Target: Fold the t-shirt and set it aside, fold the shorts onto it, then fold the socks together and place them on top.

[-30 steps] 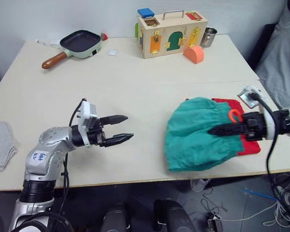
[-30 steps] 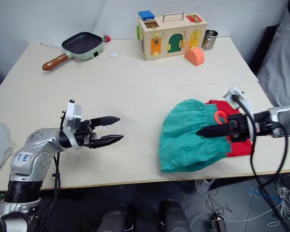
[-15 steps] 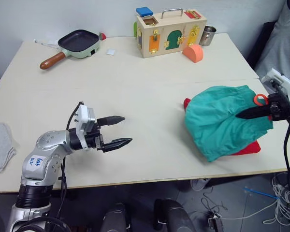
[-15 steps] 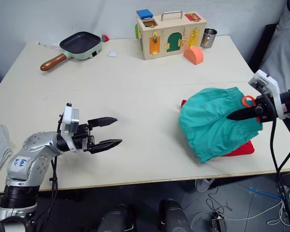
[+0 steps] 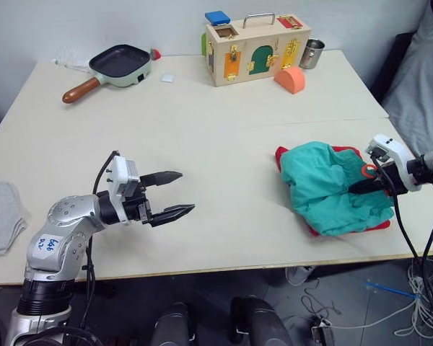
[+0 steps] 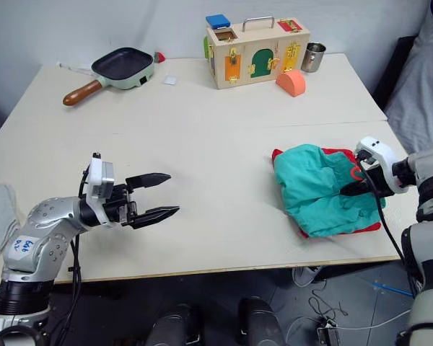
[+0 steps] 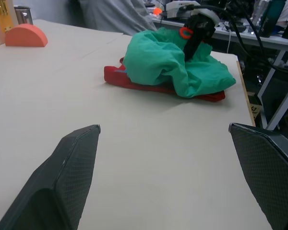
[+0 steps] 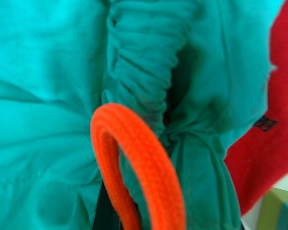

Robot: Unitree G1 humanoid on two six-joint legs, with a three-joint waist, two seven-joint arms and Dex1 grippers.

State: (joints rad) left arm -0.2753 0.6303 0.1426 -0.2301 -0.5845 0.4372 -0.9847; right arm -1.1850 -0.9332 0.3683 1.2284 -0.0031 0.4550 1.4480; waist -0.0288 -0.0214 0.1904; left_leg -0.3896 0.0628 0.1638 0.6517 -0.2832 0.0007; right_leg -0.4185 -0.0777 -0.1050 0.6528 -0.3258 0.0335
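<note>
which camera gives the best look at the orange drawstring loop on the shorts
The right wrist view: the orange drawstring loop is large against the bunched shorts. In the head views it is a small ring by the right gripper; in the left wrist view, a small far-off spot.

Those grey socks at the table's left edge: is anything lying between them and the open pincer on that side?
Nothing visible does. The socks lie at the left edge, and only bare table shows between them and the open left pincer, whose fingers point away from them toward the shorts.
</note>
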